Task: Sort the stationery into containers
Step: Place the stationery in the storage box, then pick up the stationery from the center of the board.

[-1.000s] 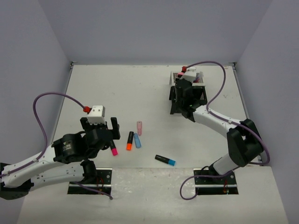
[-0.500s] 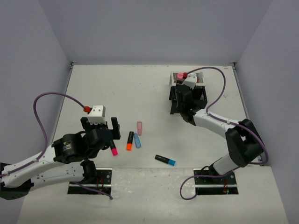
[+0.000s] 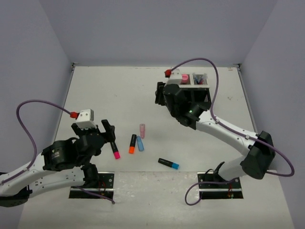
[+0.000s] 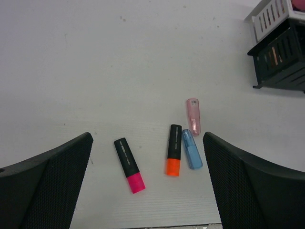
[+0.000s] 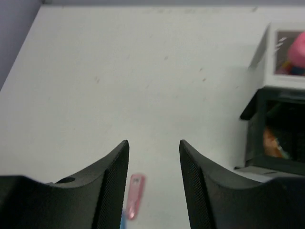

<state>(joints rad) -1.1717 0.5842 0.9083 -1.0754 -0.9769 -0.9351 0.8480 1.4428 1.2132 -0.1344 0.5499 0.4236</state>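
Left gripper (image 4: 147,139) hangs over the near left part of the table (image 3: 109,90) with its jaws spread wide and nothing between them. Seen from its wrist camera, four loose pieces lie on the white surface ahead of the fingers. A pink highlighter (image 4: 129,165) with a black body lies alone on the left. An orange highlighter (image 4: 174,157), also black-bodied, lies to its right. A light blue highlighter (image 4: 191,149) sits just beside the orange one, and a pale pink stick (image 4: 193,116) lies just beyond the blue one, close to its far end. A fifth piece, a black highlighter with a blue cap (image 3: 168,163), lies apart from the group, nearer the front edge and towards the right arm's base.

Right gripper (image 5: 153,143) is raised over the table just left of the black mesh organizer (image 3: 204,95). Its jaws are partly parted and empty, and its wrist view shows bare table between the fingers, with the pale pink stick lower in the frame. The organizer stands at the far right of the table. One pale compartment holds a pink item (image 3: 184,78) and the other holds thin pens (image 3: 199,78). Something orange (image 5: 271,140) shows through the mesh of a dark lower compartment, but it is too blurred to identify
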